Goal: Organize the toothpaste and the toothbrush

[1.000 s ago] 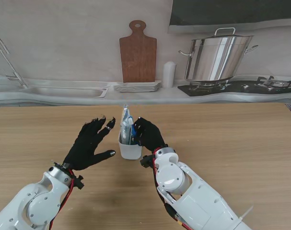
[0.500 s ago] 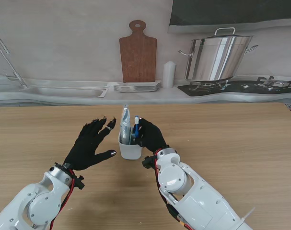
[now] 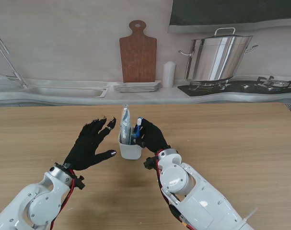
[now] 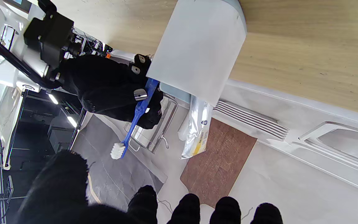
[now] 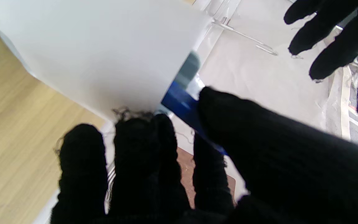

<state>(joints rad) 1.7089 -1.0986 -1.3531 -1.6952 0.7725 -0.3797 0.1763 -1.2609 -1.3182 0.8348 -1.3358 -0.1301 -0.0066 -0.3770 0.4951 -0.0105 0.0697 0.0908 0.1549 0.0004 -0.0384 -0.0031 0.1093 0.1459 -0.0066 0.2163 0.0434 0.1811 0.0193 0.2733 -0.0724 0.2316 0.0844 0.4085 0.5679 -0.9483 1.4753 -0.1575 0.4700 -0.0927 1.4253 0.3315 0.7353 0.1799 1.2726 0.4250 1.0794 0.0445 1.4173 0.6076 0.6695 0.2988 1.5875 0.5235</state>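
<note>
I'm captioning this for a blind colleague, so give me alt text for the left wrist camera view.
The right hand holds a blue toothbrush standing in a white cup beside a toothpaste tube, on a wooden table. The left hand's fingertips show, holding nothing.

A mock kitchen: across the top of the frame a printed backdrop shows a sink point(image 3: 64, 91) at upper left, a wooden cutting board point(image 3: 138, 52) and stacked plates point(image 3: 137, 86) at centre, and a steel stockpot point(image 3: 217, 57) on a stove point(image 3: 241, 86) at upper right, behind a wooden table point(image 3: 241, 139)
</note>
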